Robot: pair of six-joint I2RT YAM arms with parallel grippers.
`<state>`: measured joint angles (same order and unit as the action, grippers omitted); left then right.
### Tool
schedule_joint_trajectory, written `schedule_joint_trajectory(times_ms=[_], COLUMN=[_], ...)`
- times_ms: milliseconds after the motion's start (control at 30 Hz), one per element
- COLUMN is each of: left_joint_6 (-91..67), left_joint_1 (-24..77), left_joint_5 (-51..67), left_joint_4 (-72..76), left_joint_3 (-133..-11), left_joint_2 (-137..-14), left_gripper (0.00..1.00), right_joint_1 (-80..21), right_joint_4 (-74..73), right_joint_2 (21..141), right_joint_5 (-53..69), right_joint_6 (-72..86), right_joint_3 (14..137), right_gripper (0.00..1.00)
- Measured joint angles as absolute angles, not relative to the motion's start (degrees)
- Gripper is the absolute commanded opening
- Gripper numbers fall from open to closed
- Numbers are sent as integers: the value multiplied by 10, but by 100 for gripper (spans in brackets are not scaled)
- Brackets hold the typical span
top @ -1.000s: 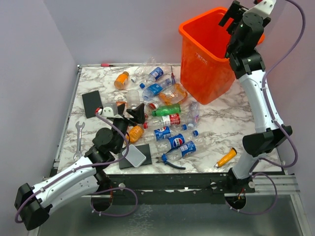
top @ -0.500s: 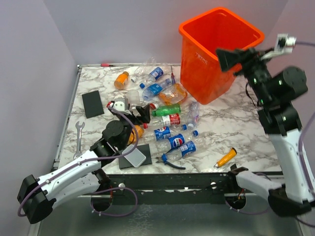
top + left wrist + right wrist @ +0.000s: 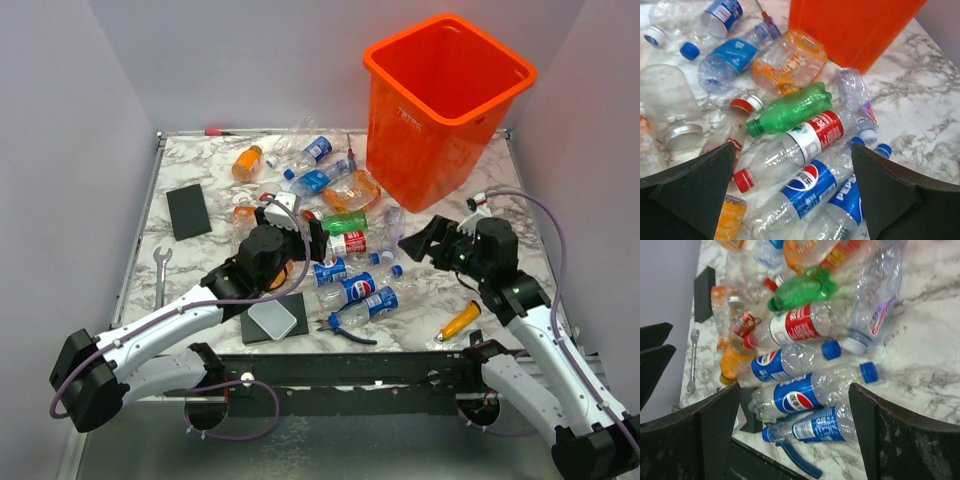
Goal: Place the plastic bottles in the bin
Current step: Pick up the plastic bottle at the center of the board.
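Several crushed plastic bottles [image 3: 345, 243] lie in a pile mid-table, clear, green and orange. The orange bin [image 3: 445, 110] stands upright at the back right. My left gripper [image 3: 300, 235] is open and empty, above the pile. In the left wrist view it [image 3: 795, 200] hovers over a Pepsi bottle [image 3: 807, 190], with a red-labelled bottle [image 3: 807, 137] and a green bottle [image 3: 790, 107] beyond. My right gripper [image 3: 425, 243] is open and empty, well above the table, right of the pile. In the right wrist view it [image 3: 800, 435] faces three blue-labelled bottles [image 3: 805, 395].
Blue-handled pliers [image 3: 345, 330] lie under the nearest bottle, also in the right wrist view [image 3: 800, 465]. An orange-handled screwdriver [image 3: 458, 322] lies front right. A wrench [image 3: 161, 275], a black pad [image 3: 187, 210] and a black square with a white piece [image 3: 272, 318] lie left.
My right arm has swung down from above the bin to well above the table right of the pile. My left gripper has moved forward and right towards the bottles.
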<state>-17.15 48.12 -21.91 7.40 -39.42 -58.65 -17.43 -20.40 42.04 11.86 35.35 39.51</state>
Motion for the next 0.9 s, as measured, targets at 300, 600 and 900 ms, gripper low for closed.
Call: schedule_joint_trajectory(times_ms=[300, 600, 900], left_joint_6=[-236, -165, -57], left_joint_1=[508, 707, 725], left_joint_5=[-55, -43, -66], left_joint_4=[-25, -150, -199], left_joint_3=[-400, -482, -559], left_joint_2=[-589, -698, -840], left_gripper=[99, 92, 76], right_joint_1=[-174, -174, -174], right_joint_4=[-233, -233, -261], right_joint_2=[434, 431, 377], right_joint_5=[136, 135, 119], right_joint_6=[372, 392, 400], right_joint_3=[350, 327, 343], right_gripper=[92, 91, 91])
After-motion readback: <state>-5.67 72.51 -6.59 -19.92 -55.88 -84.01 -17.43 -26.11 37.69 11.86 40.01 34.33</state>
